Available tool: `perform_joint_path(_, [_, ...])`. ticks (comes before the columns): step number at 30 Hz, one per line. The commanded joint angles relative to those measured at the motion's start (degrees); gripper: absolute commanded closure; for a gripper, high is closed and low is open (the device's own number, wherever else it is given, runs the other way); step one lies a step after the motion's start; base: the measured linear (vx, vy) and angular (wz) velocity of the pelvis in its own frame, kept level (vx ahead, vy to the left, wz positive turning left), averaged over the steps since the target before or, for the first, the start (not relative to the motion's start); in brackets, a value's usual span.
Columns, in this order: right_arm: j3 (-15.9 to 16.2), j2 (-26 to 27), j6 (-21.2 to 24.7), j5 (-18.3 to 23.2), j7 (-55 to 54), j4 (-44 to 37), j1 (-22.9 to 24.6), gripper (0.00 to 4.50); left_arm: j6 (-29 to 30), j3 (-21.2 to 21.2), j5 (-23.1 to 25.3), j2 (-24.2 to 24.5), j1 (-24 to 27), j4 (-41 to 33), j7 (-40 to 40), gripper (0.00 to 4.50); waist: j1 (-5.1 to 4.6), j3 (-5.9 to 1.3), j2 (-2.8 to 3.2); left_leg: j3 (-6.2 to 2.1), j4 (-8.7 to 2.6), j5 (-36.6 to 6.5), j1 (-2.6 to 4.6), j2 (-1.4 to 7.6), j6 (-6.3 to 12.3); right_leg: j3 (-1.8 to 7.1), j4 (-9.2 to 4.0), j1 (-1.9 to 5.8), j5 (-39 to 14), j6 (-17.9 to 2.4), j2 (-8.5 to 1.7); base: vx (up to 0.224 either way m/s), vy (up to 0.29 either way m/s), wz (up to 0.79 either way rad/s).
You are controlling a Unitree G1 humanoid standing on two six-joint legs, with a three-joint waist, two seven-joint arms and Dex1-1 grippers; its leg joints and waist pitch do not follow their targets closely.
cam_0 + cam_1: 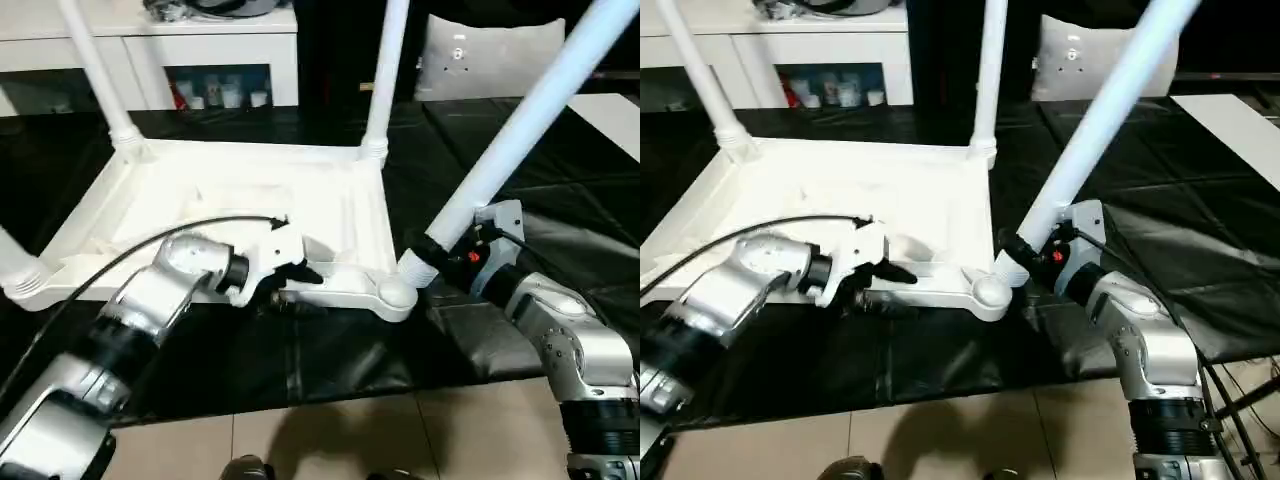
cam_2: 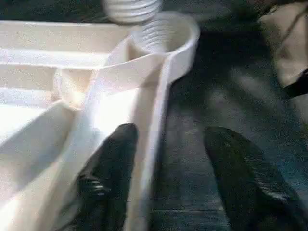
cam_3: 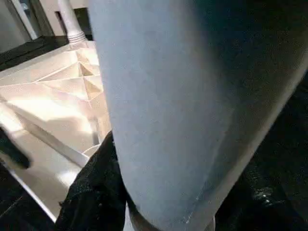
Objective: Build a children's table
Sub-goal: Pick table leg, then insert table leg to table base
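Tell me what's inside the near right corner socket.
The socket holds nothing: its ribbed inner wall shows, and the leg in the right gripper has its threaded end beside the rim. The socket's bottom can't be seen.

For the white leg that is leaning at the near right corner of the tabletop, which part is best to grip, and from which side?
Grip the leaning leg low on its shaft, just above the threaded end at the corner socket, coming from the robot's right, as the right gripper does now. The tube is round and tapered, so a low hold likely steers the end best, and the tabletop blocks the other side.
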Motion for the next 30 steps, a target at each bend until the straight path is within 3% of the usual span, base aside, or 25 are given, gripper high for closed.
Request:
perform_joint_path(1, [-0.9, -1.1, -0.6, 0.1, 0.6, -0.6, 0.5, 2.60, -3.3, -0.7, 1.7, -1.1, -1.5, 3.8, 0.4, 2.21, 0.05, -4.63, -0.60, -0.10, -3.91, -9.8, 0.84, 0.89, -0.27, 2.46, -4.41, 3.33, -16.5, -7.4, -4.22, 0.000, 0.000, 0.00])
perform_joint_path(2, [-0.9, -1.5, -0.7, 0.2, 1.0, -0.7, 0.7, 2.60, -4.5, -0.8, 2.1, -1.9, -2.1, 5.9, 0.3, 2.44, 0.09, -4.69, -0.62, -0.12, -3.88, -9.8, 0.94, 0.95, -0.38, 2.48, -4.22, 3.35, -16.1, -7.6, -4.27, 0.000, 0.000, 0.00])
perform_joint_path(6, [-1.4, -2.3, -1.9, 0.3, 1.3, -1.2, 1.4, 2.60, -7.5, -0.6, 3.0, -4.1, -4.1, 12.4, -0.6, 2.52, 0.24, -4.79, -0.83, -0.02, -3.68, -8.7, 0.68, 0.78, 0.55, 2.47, -4.21, 3.53, -14.3, -8.1, -4.34, 0.000, 0.000, 0.00])
perform_joint_path(9, [-1.7, -2.6, -1.1, 0.8, 1.8, -1.2, 1.6, 2.60, -8.5, 0.0, 3.1, -5.3, -5.2, 15.6, -1.4, 2.86, 0.29, -4.82, -0.89, -0.12, -3.70, -8.6, 0.71, 0.95, 1.01, 2.40, -4.07, 3.58, -14.2, -8.9, -4.46, 0.000, 0.000, 0.00])
perform_joint_path(10, [-1.7, -2.7, -1.1, 0.8, 1.9, -1.0, 1.5, 2.60, -9.1, 0.1, 3.4, -5.7, -5.6, 16.7, -1.5, 2.86, 0.33, -4.99, 0.28, -0.21, -3.56, -8.8, 0.84, 0.94, 0.92, 2.41, -4.07, 3.52, -14.2, -9.2, -4.49, 0.000, 0.000, 0.00])
perform_joint_path(12, [-1.7, -3.0, 0.4, 1.1, 1.9, -0.7, 1.2, 2.60, -10.0, 0.1, 3.8, -6.2, -6.2, 18.8, -1.8, 3.00, 0.15, -4.87, -0.36, -0.07, -3.58, -9.5, 0.80, 0.78, 0.96, 2.37, -4.42, 3.65, -14.7, -9.1, -4.30, 0.000, 0.000, 0.00])
perform_joint_path(14, [-1.7, -3.2, 1.1, 1.7, 2.2, -0.6, 1.2, 2.60, -11.0, 0.4, 4.1, -6.7, -6.9, 21.0, -2.6, 3.28, 0.24, -4.95, -0.19, -0.14, -3.57, -9.4, 0.82, 0.83, 0.96, 2.35, -4.39, 3.66, -15.2, -9.0, -4.37, 0.000, 0.000, 0.00])
perform_joint_path(18, [-1.8, -3.1, 1.8, 2.2, 2.1, -0.7, 1.2, 2.60, -12.4, 0.8, 4.5, -7.3, -7.5, 23.5, -3.1, 3.40, 0.23, -4.95, -0.27, -0.16, -3.59, -9.7, 0.82, 0.89, 1.03, 2.28, -4.50, 3.67, -15.4, -9.2, -4.37, 0.000, 0.000, 0.00])
perform_joint_path(19, [-1.7, -3.1, 1.8, 2.2, 2.5, -0.9, 1.1, 2.60, -12.9, 0.9, 4.8, -7.5, -7.5, 24.3, -3.5, 3.70, 0.26, -4.97, -0.32, -0.15, -3.58, -9.6, 0.84, 0.91, 1.08, 2.29, -4.44, 3.66, -15.0, -9.4, -4.37, 0.000, 0.000, 0.00])
perform_joint_path(22, [-1.6, -3.1, 1.5, 2.0, 2.5, -0.9, 1.0, 2.60, -13.3, 0.9, 5.0, -7.5, -7.5, 24.8, -3.6, 3.75, 0.26, -4.97, -0.33, -0.18, -3.58, -9.7, 0.82, 0.98, 1.18, 2.25, -4.36, 3.63, -14.8, -9.7, -4.41, 0.000, 0.000, 0.00])
perform_joint_path(25, [0.1, -4.1, 0.4, 0.9, 4.3, -1.3, 0.0, 2.60, -14.1, 0.8, 6.4, -7.5, -7.9, 26.7, -3.5, 4.15, 0.30, -4.97, -0.38, -0.17, -3.54, -9.5, 0.83, 0.94, 1.32, 2.25, -4.39, 3.71, -14.9, -9.5, -4.41, 0.000, 0.000, 0.00])
perform_joint_path(27, [0.6, -4.4, 0.6, 1.1, 4.9, -1.3, -0.5, 2.60, -13.1, 1.7, 5.7, -7.6, -8.0, 26.8, -3.8, 4.14, 0.29, -4.92, -0.32, -0.18, -3.58, -9.7, 0.85, 1.00, 1.32, 2.26, -4.40, 3.66, -15.2, -9.6, -4.46, 0.000, 0.000, 0.00])
perform_joint_path(30, [1.7, -5.1, 0.3, 0.5, 5.9, -0.8, -1.7, 2.60, -7.1, 4.4, 3.1, -8.2, -8.3, 26.7, -3.2, 4.36, 0.25, -5.03, -0.50, -0.10, -3.47, -8.8, 0.89, 1.06, 1.53, 2.29, -4.03, 3.64, -13.3, -10.7, -4.43, 0.000, 0.000, 0.00])
